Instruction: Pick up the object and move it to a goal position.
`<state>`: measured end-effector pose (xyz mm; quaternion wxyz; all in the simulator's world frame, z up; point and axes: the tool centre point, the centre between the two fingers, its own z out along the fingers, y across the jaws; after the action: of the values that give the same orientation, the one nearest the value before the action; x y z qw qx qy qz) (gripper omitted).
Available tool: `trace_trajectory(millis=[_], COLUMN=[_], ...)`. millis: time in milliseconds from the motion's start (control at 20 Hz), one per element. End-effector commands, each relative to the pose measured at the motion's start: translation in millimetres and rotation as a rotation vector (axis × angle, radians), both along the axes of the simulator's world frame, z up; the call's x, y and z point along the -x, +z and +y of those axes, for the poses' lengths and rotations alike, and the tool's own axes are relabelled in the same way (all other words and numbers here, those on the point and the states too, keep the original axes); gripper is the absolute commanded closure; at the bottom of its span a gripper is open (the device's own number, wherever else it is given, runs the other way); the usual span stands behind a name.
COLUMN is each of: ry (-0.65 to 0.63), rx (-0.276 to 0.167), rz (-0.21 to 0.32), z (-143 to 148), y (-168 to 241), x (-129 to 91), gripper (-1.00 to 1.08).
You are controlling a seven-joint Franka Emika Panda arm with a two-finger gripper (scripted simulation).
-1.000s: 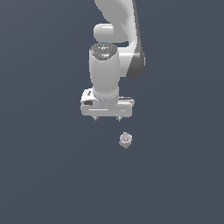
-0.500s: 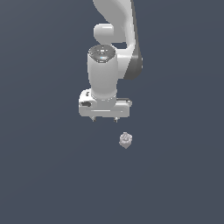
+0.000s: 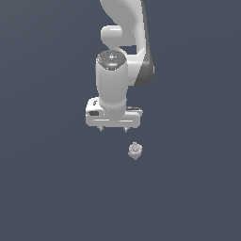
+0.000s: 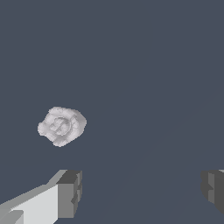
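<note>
The object [image 3: 135,150] is a tiny pale grey-white lumpy item lying on the dark grey floor. It sits just below my gripper in the exterior view and a little toward that view's right. My gripper [image 3: 113,129] hangs pointing down, open and empty, its fingertips apart from the object. In the wrist view the object [image 4: 61,126] lies beyond one finger [image 4: 69,194], outside the gap; the other finger [image 4: 213,190] shows at the picture's edge.
The white arm [image 3: 124,42] rises above the gripper toward the top of the exterior view. The flat dark grey floor [image 3: 52,188] fills the rest of the picture.
The gripper has moved slightly toward the exterior view's left and a little lower over the last second. The object has not moved.
</note>
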<state>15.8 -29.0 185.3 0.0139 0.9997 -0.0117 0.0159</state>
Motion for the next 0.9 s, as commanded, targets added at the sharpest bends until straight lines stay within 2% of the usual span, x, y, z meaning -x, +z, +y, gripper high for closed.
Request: trace_trajectory(millis=[0,850], ry=[-0.009,-0.15], rx=[-0.002,-0.028], rz=[0.002,0.025], z=[5.9,89.8], y=[-4.5,-70.8], x=[-2.3,-27.7], gripper=[-0.92,-0.92])
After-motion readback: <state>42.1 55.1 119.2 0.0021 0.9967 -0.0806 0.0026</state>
